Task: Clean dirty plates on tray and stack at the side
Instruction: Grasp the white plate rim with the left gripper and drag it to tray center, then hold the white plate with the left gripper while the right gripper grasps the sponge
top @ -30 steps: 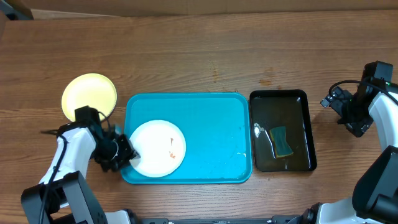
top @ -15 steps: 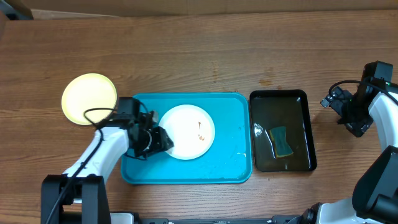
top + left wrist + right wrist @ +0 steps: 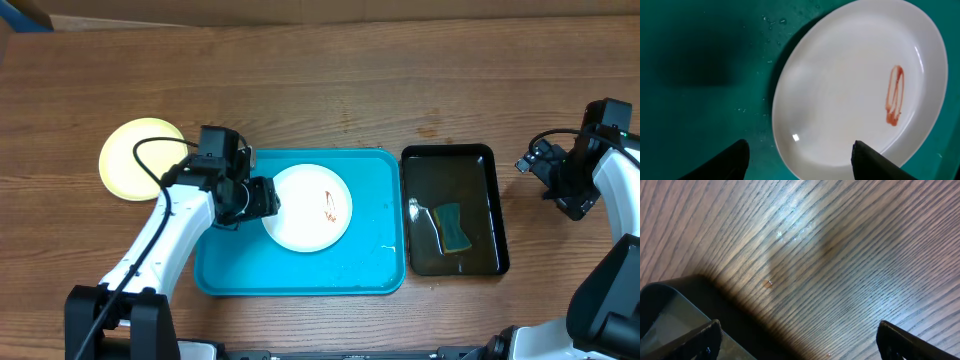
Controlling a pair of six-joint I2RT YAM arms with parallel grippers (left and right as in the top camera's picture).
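The smeared white plate [image 3: 850,85] lies flat on the tray [image 3: 700,60] just ahead of the left gripper [image 3: 799,152], jaws apart, holding nothing. Stiff, light, probably slick: its near rim looks the place to pinch.

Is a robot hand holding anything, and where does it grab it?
Nothing is held. The left gripper stands open over the rim of the white plate; the right gripper is open above the wooden table.
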